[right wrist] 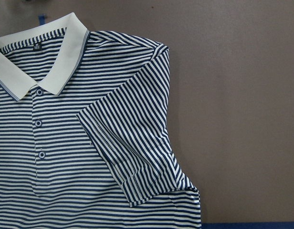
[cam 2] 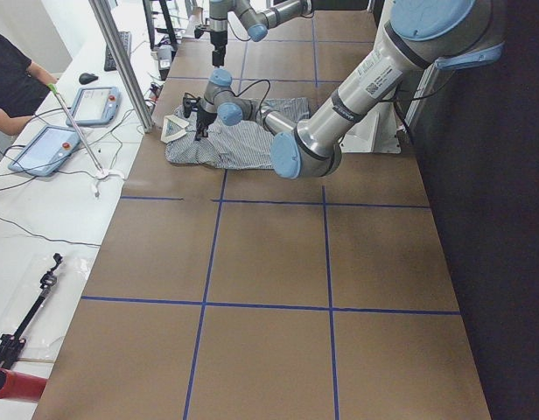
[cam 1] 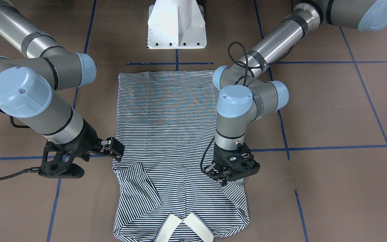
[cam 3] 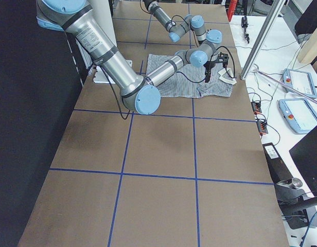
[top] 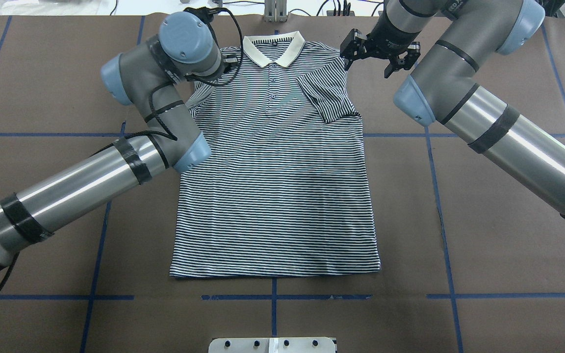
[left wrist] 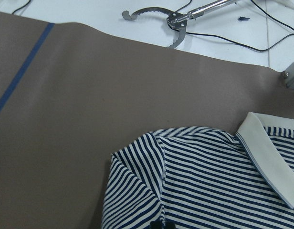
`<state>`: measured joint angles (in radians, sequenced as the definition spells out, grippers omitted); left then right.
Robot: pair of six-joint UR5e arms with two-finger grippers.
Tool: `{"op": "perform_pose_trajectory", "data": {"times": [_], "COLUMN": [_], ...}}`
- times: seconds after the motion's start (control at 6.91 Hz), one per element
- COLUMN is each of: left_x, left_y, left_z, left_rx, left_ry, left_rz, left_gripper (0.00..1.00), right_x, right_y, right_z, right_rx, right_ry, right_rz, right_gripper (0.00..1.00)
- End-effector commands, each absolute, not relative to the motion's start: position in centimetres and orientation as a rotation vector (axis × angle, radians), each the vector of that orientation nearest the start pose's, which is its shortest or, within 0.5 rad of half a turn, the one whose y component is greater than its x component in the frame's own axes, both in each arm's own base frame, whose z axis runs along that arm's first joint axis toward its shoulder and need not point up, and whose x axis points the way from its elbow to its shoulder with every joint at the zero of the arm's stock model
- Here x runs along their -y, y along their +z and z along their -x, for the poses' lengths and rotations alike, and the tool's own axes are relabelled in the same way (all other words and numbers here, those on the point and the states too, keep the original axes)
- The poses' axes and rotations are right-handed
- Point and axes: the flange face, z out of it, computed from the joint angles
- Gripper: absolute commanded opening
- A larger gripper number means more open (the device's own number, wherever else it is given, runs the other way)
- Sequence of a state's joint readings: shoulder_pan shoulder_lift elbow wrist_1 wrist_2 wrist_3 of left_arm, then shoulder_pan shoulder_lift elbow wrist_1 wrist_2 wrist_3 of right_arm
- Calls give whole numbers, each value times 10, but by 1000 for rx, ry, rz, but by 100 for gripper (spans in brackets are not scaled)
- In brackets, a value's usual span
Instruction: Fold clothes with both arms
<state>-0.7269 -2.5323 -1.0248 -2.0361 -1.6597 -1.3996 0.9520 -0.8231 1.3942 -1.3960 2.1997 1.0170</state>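
Sleeve folds: right sleeve point(top: 329, 98) in, right claw point(top: 379, 53) open beside shirt point(top: 275, 196); left claw point(cam 1: 219, 175) on left sleeve point(left wrist: 137, 186), grip unclear; you likely fold it inward next.

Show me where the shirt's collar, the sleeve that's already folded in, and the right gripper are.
collar point(top: 290, 53): overhead view, on the cream flap at the view's right.
folded-in sleeve point(top: 331, 98): overhead view, middle of the striped sleeve lying on the chest.
right gripper point(top: 368, 66): overhead view, midway between its open fingertips.

Polo shirt point(top: 272, 186) is striped thin navy and white; collar point(top: 273, 49) is plain cream. Bench point(top: 483, 220) is covered brown, gridded with blue tape lines point(top: 66, 297).
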Motion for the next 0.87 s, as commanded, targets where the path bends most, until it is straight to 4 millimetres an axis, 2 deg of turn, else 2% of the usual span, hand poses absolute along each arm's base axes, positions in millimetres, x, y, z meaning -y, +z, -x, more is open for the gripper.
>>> {"op": "perform_pose_trajectory", "data": {"times": [0.0, 0.29, 0.43, 0.58, 0.72], "left_x": [649, 654, 655, 655, 653], "left_y": [216, 219, 219, 215, 210], "left_z": [-586, -581, -580, -580, -579], "left_rx": [-843, -834, -849, -879, -913], "left_ry": [-498, -511, -506, -497, -485], "left_rz": [-277, -305, -315, -331, -335], "left_gripper": [0, 0, 70, 100, 100], "right_x": [653, 653, 652, 651, 649], "right_y": [257, 258, 262, 263, 268], "right_z": [370, 369, 370, 370, 370], "right_rx": [931, 929, 926, 925, 922], "right_ry": [122, 123, 123, 125, 125], "right_rz": [-63, -63, -59, -57, -53], "right_gripper": [100, 100, 100, 100, 100]}}
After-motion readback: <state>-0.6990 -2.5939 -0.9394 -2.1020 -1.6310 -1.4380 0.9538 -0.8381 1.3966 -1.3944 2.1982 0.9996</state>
